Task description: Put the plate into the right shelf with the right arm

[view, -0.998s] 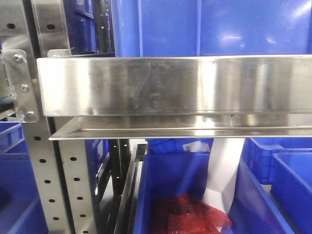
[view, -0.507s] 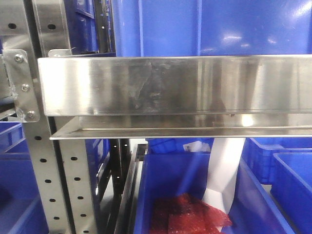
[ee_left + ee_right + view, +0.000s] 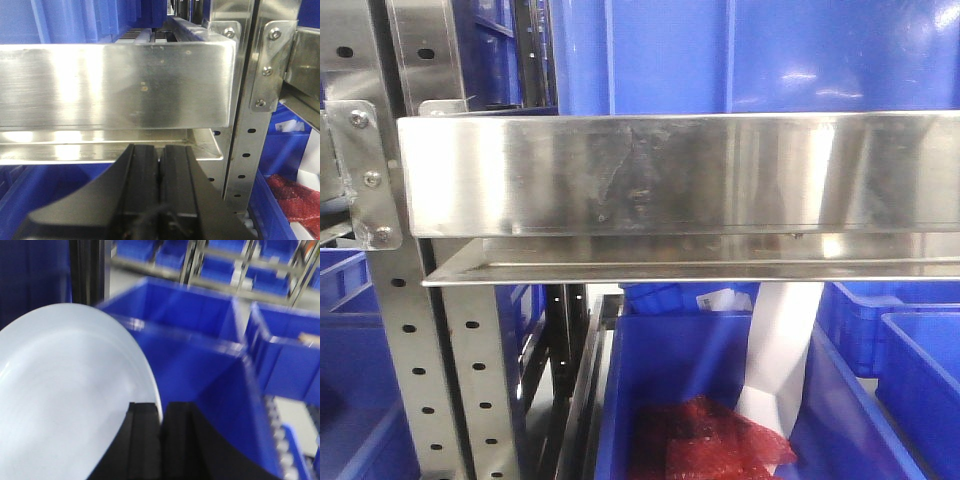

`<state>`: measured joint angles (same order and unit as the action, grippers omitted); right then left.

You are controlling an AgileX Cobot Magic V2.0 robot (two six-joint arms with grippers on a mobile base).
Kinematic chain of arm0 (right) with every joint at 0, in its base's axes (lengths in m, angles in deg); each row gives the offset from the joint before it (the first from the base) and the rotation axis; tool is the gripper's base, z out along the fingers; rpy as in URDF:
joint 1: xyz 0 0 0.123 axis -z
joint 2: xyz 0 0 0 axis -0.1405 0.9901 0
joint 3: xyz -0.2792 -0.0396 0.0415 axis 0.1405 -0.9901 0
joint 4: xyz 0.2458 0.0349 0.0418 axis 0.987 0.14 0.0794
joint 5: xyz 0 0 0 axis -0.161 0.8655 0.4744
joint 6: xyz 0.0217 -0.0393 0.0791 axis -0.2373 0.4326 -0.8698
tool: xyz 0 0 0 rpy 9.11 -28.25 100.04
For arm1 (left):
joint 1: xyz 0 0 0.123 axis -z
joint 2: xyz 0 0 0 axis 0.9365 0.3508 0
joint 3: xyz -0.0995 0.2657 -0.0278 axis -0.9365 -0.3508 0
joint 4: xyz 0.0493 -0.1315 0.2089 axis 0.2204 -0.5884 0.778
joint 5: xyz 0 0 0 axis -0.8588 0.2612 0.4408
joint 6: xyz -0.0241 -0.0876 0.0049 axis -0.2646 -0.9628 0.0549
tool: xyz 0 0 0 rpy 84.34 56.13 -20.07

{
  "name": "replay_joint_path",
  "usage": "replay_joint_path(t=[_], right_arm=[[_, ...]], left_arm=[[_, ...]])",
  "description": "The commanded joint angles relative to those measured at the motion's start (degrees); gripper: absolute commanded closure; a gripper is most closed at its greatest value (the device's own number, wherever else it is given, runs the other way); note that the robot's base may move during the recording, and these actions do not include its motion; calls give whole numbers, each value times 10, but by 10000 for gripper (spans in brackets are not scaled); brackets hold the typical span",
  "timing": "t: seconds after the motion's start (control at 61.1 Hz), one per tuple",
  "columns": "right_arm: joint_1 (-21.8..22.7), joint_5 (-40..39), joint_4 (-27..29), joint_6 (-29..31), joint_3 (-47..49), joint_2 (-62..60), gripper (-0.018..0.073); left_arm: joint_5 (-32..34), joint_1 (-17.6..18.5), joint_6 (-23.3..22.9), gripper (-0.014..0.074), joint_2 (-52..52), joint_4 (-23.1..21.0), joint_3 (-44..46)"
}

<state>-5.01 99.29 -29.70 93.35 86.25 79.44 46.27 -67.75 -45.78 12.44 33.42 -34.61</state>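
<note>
The right gripper [image 3: 161, 415] had its two black fingers [image 3: 145, 435] pressed almost together on the rim of the plain white round plate [image 3: 65, 405]. The plate was smooth and shiny. It filled the lower left of the right wrist view and stuck out to the left of the fingers, tilted on its edge. It was up in the air, with nothing under it that touched it. Behind the plate stood big blue plastic bins [image 3: 200, 340], one beside the other, and a dark upright post [image 3: 87, 272] rose at the top left. This view was a bit blurry.

The left gripper [image 3: 159, 170] held nothing. Its two black fingers [image 3: 142, 175] were pushed together with only a thin line between them. It sat just below and in front of a wide shiny steel shelf lip [image 3: 115, 85]. A steel upright with round holes [image 3: 245, 165] stood to the right of that lip, with a bolted corner bracket [image 3: 267, 65] on it.

In the front view, the shiny steel rack [image 3: 670, 175] showed one wide lipped tier across the middle. A tall blue bin [image 3: 750, 55] sat on top of it. Below it was another blue bin [image 3: 700, 390] with a red crinkly bag [image 3: 705, 440] and a white paper strip [image 3: 780, 350] inside. The plate and both grippers were out of sight in that view.
</note>
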Motion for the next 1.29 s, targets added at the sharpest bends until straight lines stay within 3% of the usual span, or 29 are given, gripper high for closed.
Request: replay_joint_path(t=[0.0, 0.442, 0.491, 0.671, 0.72, 0.998, 1.064, 1.276], right_arm=[[-1, -72, -3, 1, 22, 6, 531], [-1, -55, -3, 1, 22, 50, 498], [-1, -51, -3, 1, 22, 50, 429], [-1, -24, 13, 1, 22, 40, -7], [-1, -12, 13, 1, 22, 34, -61], [-1, 35, 41, 1, 21, -63, 50], [-1, 56, 47, 1, 19, -97, 122], [-1, 78, 48, 1, -43, -231, 483]], left_arm=[[49, 1, -2, 643, -4, -4, -5], [49, 1, -2, 643, -4, -4, -5], [49, 1, -2, 643, -4, -4, -5], [49, 1, -2, 643, -4, -4, -5], [49, 1, -2, 643, -4, -4, -5], [49, 1, -2, 643, -4, -4, -5], [49, 1, -2, 643, -4, -4, -5], [49, 1, -2, 643, -4, -4, -5]])
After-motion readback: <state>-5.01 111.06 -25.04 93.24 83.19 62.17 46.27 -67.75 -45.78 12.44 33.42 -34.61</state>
